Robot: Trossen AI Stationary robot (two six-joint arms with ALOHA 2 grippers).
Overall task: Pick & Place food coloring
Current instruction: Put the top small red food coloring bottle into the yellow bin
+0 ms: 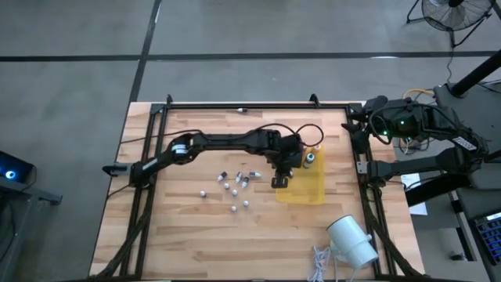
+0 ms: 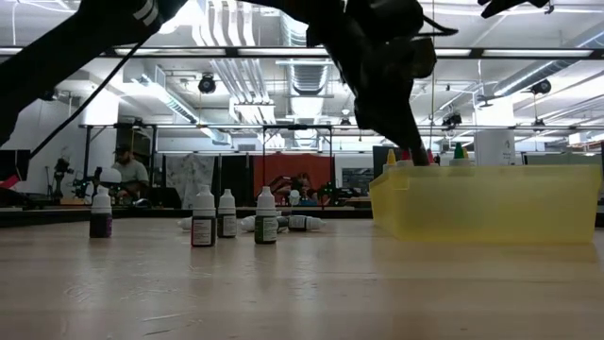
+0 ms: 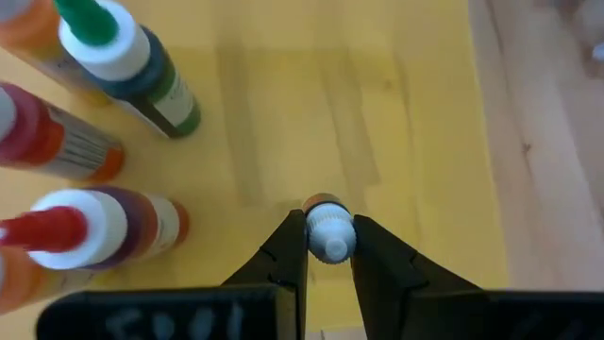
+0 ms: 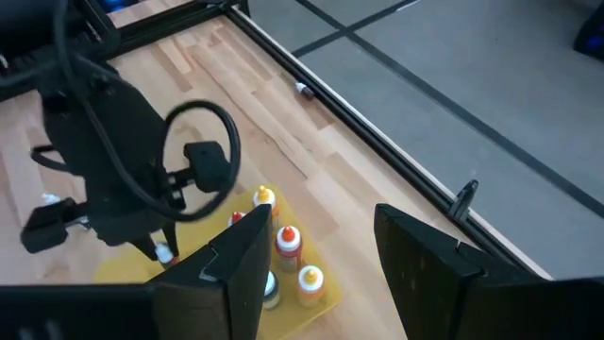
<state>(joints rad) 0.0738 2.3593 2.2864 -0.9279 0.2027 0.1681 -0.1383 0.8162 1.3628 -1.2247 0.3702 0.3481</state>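
Note:
My left gripper (image 1: 283, 177) reaches down into the yellow tray (image 1: 309, 192) and is shut on a tiny food coloring vial (image 3: 329, 234) with a white cap. Larger food coloring bottles with green (image 3: 127, 57), red (image 3: 90, 227) and orange tops stand in the tray's far right corner (image 1: 311, 157). Several more tiny vials (image 1: 235, 188) stand or lie on the wooden table left of the tray; in the low view some stand upright (image 2: 203, 217). My right gripper (image 4: 316, 264) hangs open and high at the table's right edge, holding nothing. My left gripper pinches the vial by its white cap (image 3: 330, 227) between its two fingertips (image 3: 294, 247). The fingers come from above, slanting down. The vial points down below them over the tray's yellow floor; whether its bottom touches the floor, I cannot tell.
A big white cylinder (image 1: 352, 239) lies at the table's near right, with a cable coil (image 1: 319, 262) beside it. A black cable (image 1: 301, 133) loops over the left wrist. Black rails (image 1: 243, 106) frame the table. Bare wood lies near the front edge.

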